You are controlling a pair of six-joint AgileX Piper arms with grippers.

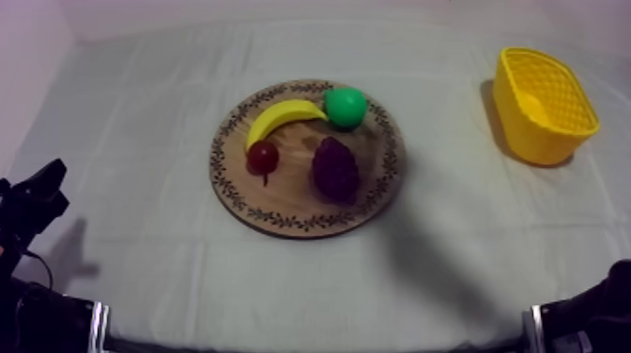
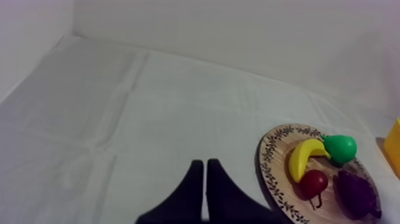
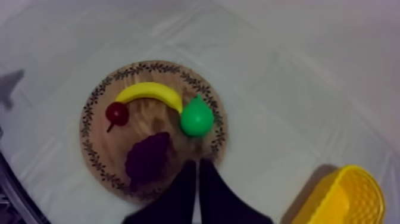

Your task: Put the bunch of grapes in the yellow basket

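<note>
**Grapes wait on the board; both grippers closed on nothing**

The purple bunch of grapes (image 1: 335,169) lies on the near right part of the round wooden board (image 1: 376,202), at the middle of the table. A green pear (image 1: 346,106) sits just beyond it. A banana (image 1: 282,117) curves along the far left, with a small red fruit (image 1: 263,157) at its near end. The yellow basket (image 1: 545,103) stands well apart at the far right.

The right gripper (image 3: 197,164) hangs high up, away from the board, its fingers pressed together. It likely needs to spread them, centre over the bunch and come down clear of the pear. The left gripper (image 2: 203,164), fingers also together, hangs over bare cloth (image 2: 149,119) left of the board.

The top view gives the whole route to the basket. The right wrist view gives the bunch's outline beside the fingers.
</note>
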